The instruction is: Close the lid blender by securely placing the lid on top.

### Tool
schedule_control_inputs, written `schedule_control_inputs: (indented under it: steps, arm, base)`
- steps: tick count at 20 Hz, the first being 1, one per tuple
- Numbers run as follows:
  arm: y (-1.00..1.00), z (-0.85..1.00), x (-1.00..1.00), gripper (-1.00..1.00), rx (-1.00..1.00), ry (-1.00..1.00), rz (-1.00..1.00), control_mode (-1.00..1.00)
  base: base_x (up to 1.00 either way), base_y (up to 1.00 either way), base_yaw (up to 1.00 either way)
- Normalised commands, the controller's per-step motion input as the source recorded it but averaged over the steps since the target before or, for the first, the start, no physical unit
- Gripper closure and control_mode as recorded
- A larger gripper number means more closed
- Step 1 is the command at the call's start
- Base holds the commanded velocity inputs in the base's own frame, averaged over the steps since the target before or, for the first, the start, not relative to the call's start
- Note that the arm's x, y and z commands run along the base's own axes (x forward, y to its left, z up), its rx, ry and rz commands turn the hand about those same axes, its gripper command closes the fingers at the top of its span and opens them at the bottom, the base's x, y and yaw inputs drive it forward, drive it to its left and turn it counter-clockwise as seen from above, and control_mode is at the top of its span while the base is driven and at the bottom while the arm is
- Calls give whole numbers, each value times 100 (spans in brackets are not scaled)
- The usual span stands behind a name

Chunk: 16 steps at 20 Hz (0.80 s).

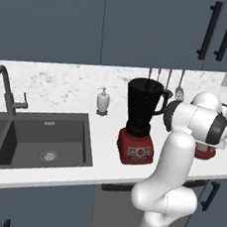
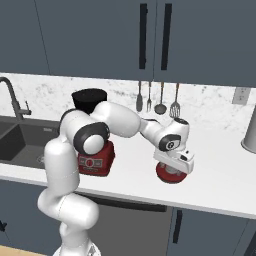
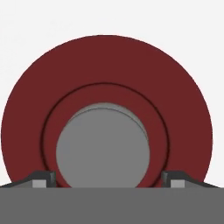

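The blender [image 1: 143, 111] stands on the white counter, a dark jar with an uncovered top on a red base; in the right base view my arm hides part of the blender [image 2: 90, 100]. The lid [image 2: 171, 176], a red disc with a grey knob, lies flat on the counter to the blender's right. My gripper [image 2: 173, 167] points straight down onto it. In the hand view the lid [image 3: 107, 65] sits right under the hand, and the gripper [image 3: 107, 180] is open, its fingertips [image 3: 43, 179] standing on either side of the grey knob with small gaps. From the left base, the lid [image 1: 205, 153] peeks out behind my forearm.
A sink [image 1: 89, 147] with a dark faucet [image 1: 3, 88] lies left of the blender, and a white soap dispenser [image 1: 103, 102] stands behind it. Utensils [image 2: 159, 100] hang on the back wall. A grey vessel [image 2: 250, 130] stands at the far right. Cabinets hang overhead.
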Motion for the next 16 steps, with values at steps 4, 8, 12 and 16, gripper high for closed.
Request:
schedule_control_inputs:
  steps: [4,8,12,16]
  arm:
    - [0,-5,15,-100,-1,0,0,-100]
    - [-1,0,13,-100,0,0,0,-100]
    - [0,-1,18,-100,0,0,0,-100]
    - [0,-12,7,-100,-1,0,0,-100]
  base:
    - [0,0,0]
    - [0,0,0]
    - [0,0,0]
    - [0,0,0]
